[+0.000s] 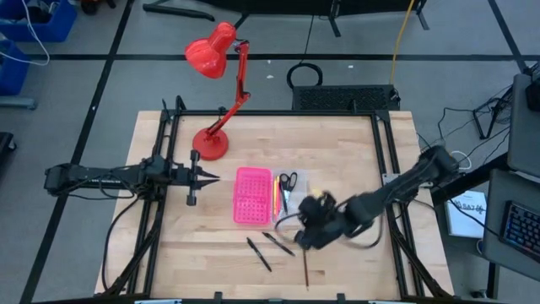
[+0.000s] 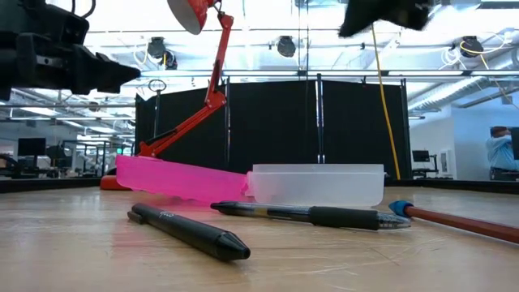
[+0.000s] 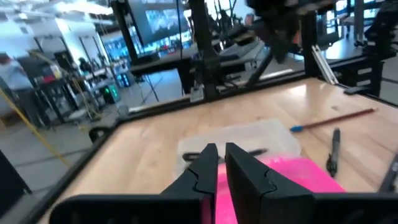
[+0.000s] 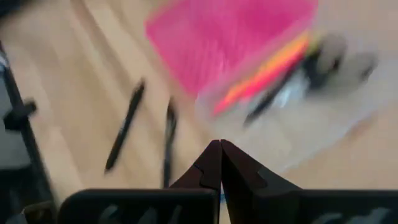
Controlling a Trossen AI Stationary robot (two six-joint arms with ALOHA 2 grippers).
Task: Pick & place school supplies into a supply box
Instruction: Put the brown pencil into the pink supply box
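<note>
A small rectangular supply box (image 1: 268,195), a bright pink half joined to a clear tray holding black-handled scissors (image 1: 288,180), lies mid-table. Two black pens (image 1: 268,247) and a brown pencil (image 1: 305,268) lie near the table's front edge. The right pincer (image 1: 309,226) hangs clenched and empty just right of the box; the left pincer (image 1: 213,177), slightly open, waits near the left edge.

my pale wooden surface (image 1: 337,152) sits in a black metal frame on grey floor (image 1: 472,76) crossed by dark lines. a red desk lamp (image 1: 221,84) stands at its far edge. beyond me hang black curtain panels (image 2: 276,122) under bright ceiling lights (image 2: 454,57).
</note>
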